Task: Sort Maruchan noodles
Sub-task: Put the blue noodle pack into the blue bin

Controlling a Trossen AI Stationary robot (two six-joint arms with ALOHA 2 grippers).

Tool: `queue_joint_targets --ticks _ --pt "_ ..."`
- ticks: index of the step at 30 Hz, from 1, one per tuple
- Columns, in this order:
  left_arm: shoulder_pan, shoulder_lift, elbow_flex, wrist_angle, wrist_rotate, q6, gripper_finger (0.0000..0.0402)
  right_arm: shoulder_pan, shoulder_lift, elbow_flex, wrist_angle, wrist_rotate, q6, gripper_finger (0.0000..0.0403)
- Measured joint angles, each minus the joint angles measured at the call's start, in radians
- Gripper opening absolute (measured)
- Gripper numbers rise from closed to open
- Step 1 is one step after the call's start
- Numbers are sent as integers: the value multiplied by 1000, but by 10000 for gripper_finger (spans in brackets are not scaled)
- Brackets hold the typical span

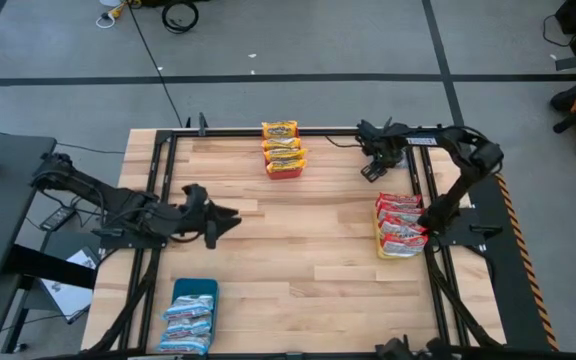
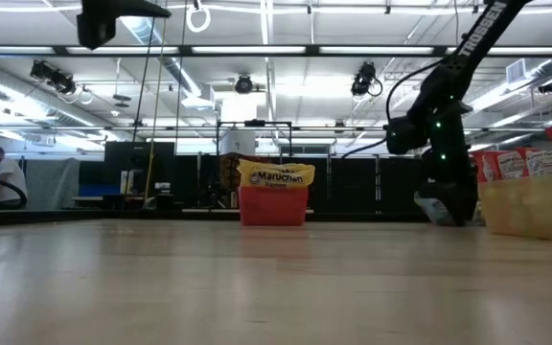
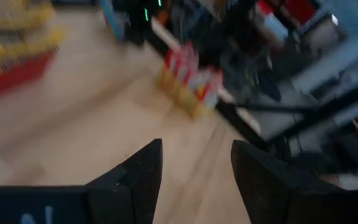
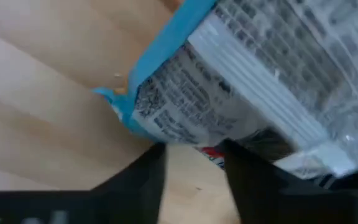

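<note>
My right gripper [image 1: 373, 166] is over the table's far right part and is closing on a blue-edged Maruchan packet [image 4: 247, 81] with a grey-white printed face. That packet shows as a pale scrap [image 1: 371, 173] in the high view. My left gripper [image 1: 228, 217] hovers open and empty over the table's left middle, its fingers [image 3: 142, 174] wide apart. Yellow-edged packets lie in a red tray [image 1: 284, 170] at the far edge. Red-edged packets lie in a yellow tray [image 1: 380, 240] on the right. Blue-edged packets lie in a blue tray [image 1: 196, 287] near left. My right gripper's two fingers are still apart at one edge of the blue-edged packet, beside the blue-trimmed corner. The fingers point downward. The packet reaches out past the fingertips; in the low view it is [image 2: 436, 209] close to the tabletop, and I cannot tell whether it touches.
The three trays stand at the far middle, right and near left. The wooden tabletop [image 1: 298, 250] lies bare between them. A black frame rail [image 1: 268, 132] runs round the table's edges. The right arm's links [image 1: 463, 170] stand over the yellow tray's far side.
</note>
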Motion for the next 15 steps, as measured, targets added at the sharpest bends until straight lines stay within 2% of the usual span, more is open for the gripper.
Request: queue_joint_targets --ticks 2,6,11,15 --pt "11 8 0 54 -43 44 194 9 14 13 -7 -14 13 131" --pt "53 58 0 182 6 130 200 24 0 52 19 -35 29 25" --pt "125 147 13 207 87 220 224 54 -107 107 -1 -46 -4 8" --pt "197 221 65 206 128 320 247 83 -212 192 -48 -132 -35 6"
